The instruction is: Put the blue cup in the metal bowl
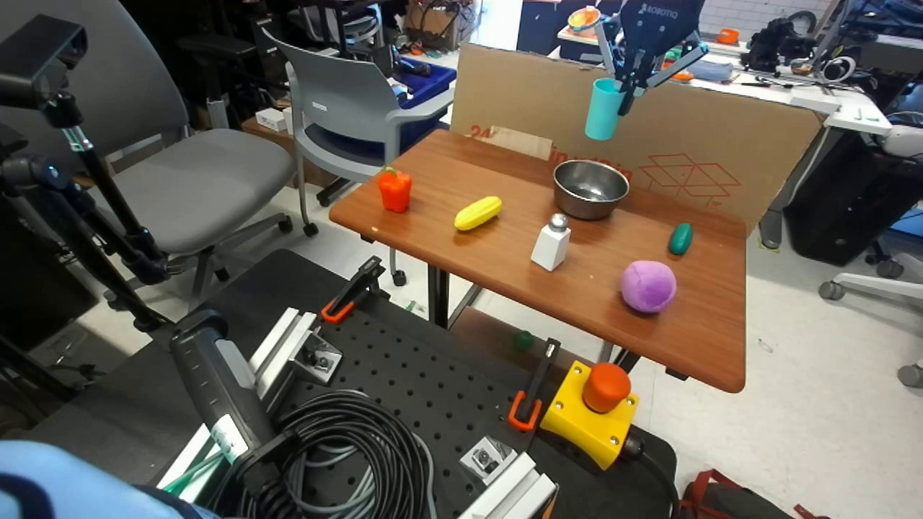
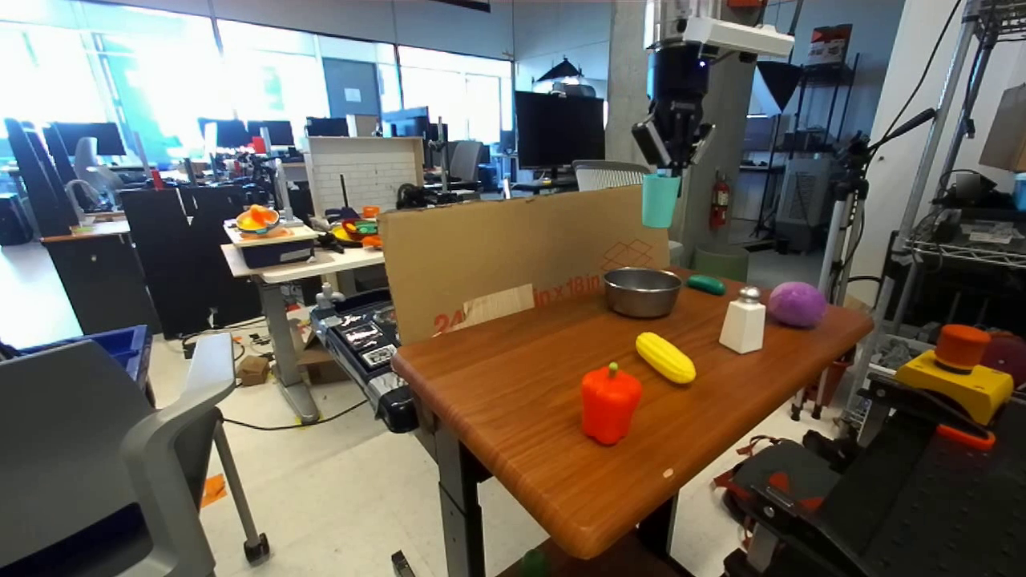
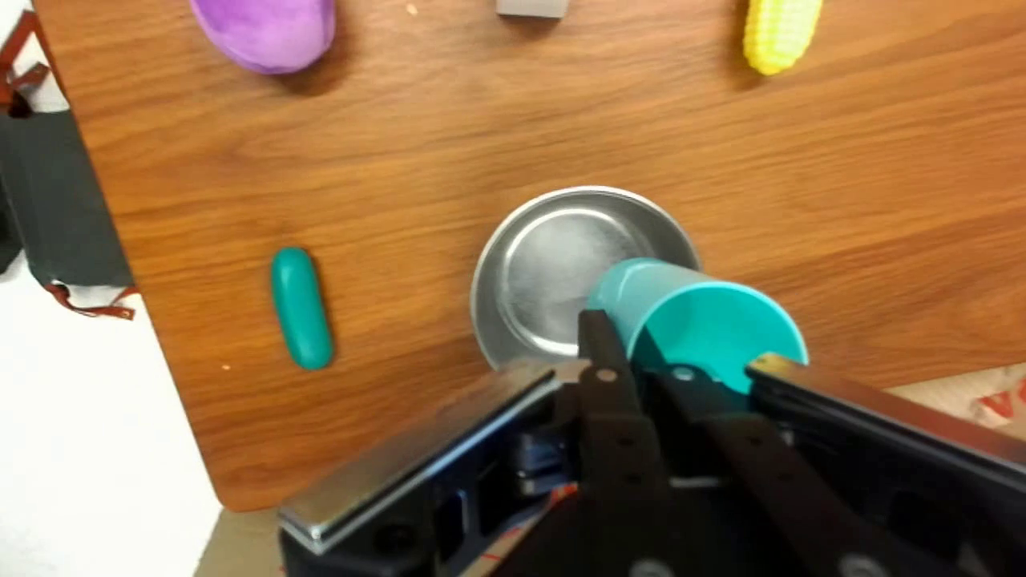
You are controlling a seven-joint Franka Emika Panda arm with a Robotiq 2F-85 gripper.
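Leftmost in an exterior view, a red-orange pepper [image 1: 395, 192] stands on the wooden table [image 1: 447, 169]; next, yellow corn [image 1: 478, 214] lies on its side. White shaker [image 1: 550, 248] upright, nearer that camera than the metal bowl [image 1: 588, 207], which sits on the table. Blue cup [image 1: 602, 114] is in the air above the bowl, mouth up, slightly tilted. Gripper [image 1: 624, 95] just right of it: fingers nearly together, pinching the cup's wall near the rim (wrist view: one finger outside, the other within the mouth). Cup body therefore sits left of the fingertips, its base lower than they are and overlapping the bowl as seen from the wrist. Farther right, purple ball [image 1: 648, 287], then green oblong [image 1: 680, 238] near the table's edge.
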